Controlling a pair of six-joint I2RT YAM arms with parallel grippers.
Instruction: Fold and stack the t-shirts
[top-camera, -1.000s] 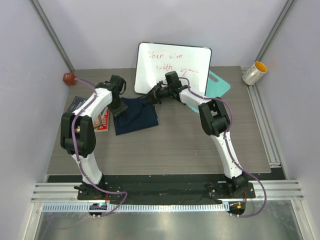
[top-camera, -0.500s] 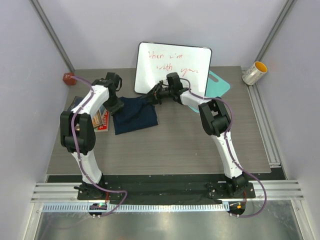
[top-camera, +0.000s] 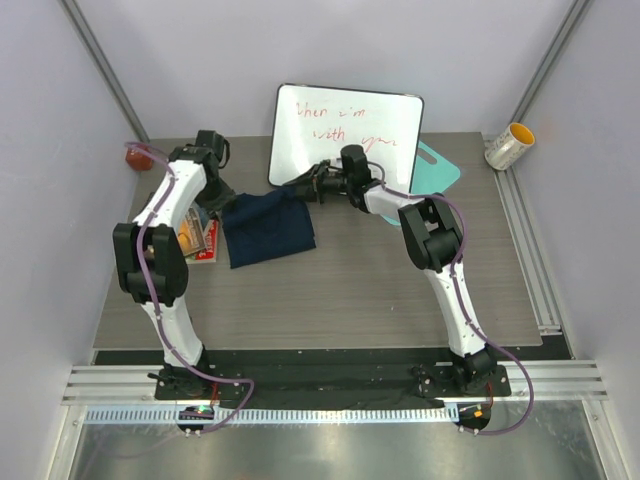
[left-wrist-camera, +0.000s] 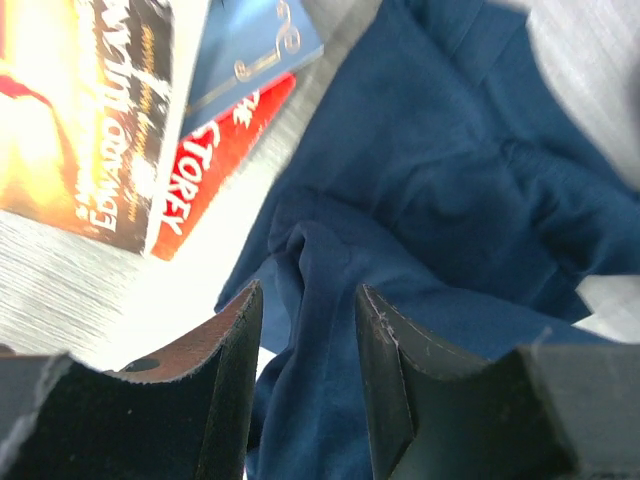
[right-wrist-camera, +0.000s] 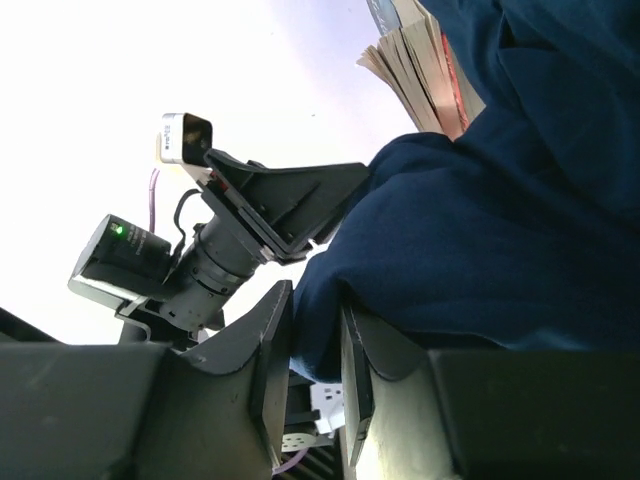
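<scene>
A dark navy t-shirt (top-camera: 268, 228) lies in a folded bundle on the table's left centre. My left gripper (top-camera: 222, 203) hovers at its left edge beside the books. Seen from the left wrist, that gripper (left-wrist-camera: 308, 290) is open, and a ridge of the t-shirt (left-wrist-camera: 450, 170) shows below the gap. My right gripper (top-camera: 303, 187) is at the shirt's far right corner. In the right wrist view it (right-wrist-camera: 315, 300) is shut on a hanging fold of the t-shirt (right-wrist-camera: 500, 230), which fills the narrow gap between its fingers.
Some books (top-camera: 195, 237) lie left of the shirt and show again as books (left-wrist-camera: 100, 120) from the left wrist. A whiteboard (top-camera: 345, 135) leans at the back, with a teal board (top-camera: 440, 165) to its right. A cup (top-camera: 509, 146) lies far right and a red object (top-camera: 138, 155) far left.
My left gripper has opened and drawn back leftward off the shirt's left edge. The right gripper has stayed at the far corner, shifting only slightly.
</scene>
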